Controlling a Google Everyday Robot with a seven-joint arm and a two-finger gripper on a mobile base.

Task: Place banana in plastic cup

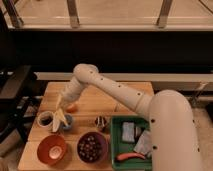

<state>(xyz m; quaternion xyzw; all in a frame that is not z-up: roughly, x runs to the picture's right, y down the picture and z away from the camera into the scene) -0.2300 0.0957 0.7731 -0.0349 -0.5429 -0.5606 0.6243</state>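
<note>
My gripper (60,103) hangs over the left part of the wooden table, at the end of the white arm that reaches in from the right. It is partly open and still opening. Its two pale fingers point down, spread apart, at the left rim of the small light blue plastic cup (67,123). I cannot tell whether either tip is inside the cup or just beside it.
A whitish cup with a dark inside (45,119) stands just left of the gripper's fingers. A small orange fruit (72,107), a metal cup (101,122), an orange bowl (51,149), a dark filled bowl (92,146) and a green tray (118,135) surround them.
</note>
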